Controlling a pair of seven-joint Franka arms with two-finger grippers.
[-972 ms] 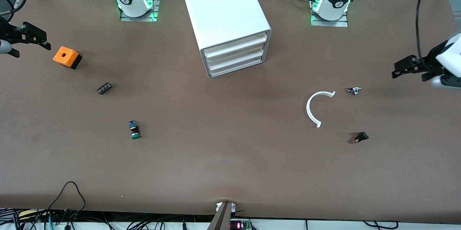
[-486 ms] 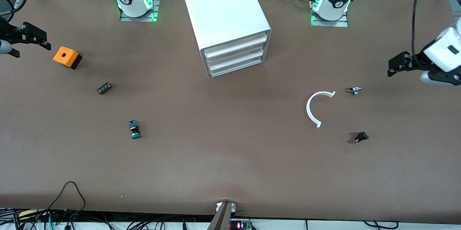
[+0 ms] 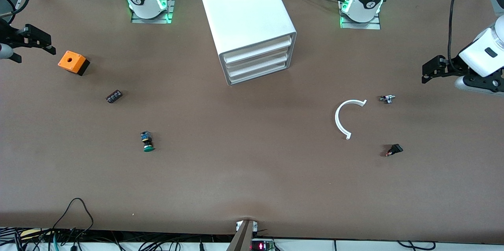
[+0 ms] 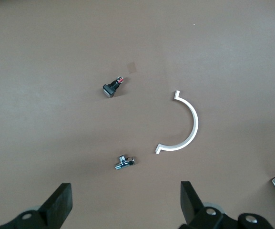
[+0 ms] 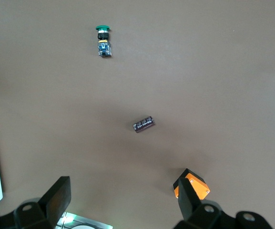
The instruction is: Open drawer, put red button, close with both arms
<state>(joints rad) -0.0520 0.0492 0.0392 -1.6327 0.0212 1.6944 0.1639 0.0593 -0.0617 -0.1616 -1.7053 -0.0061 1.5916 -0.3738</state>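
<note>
All three drawers of your cabinet (image 3: 252, 26) sit closed. The red button (image 3: 393, 150) lies near the bench edge at the left arm's end. Both claws, left (image 3: 429, 74) and right (image 3: 39, 40), hover spread wide over opposite bench ends. Whichever pulls the drawer should pull square.

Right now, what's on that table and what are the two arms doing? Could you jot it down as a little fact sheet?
cabinet: white, three drawers, all shut
red button: on the table, toward the left arm's end
white arc: beside it
metal fitting
green button: toward the right arm's end
orange box
black part
left end effector: open, in the air
right end effector: open, in the air
</note>
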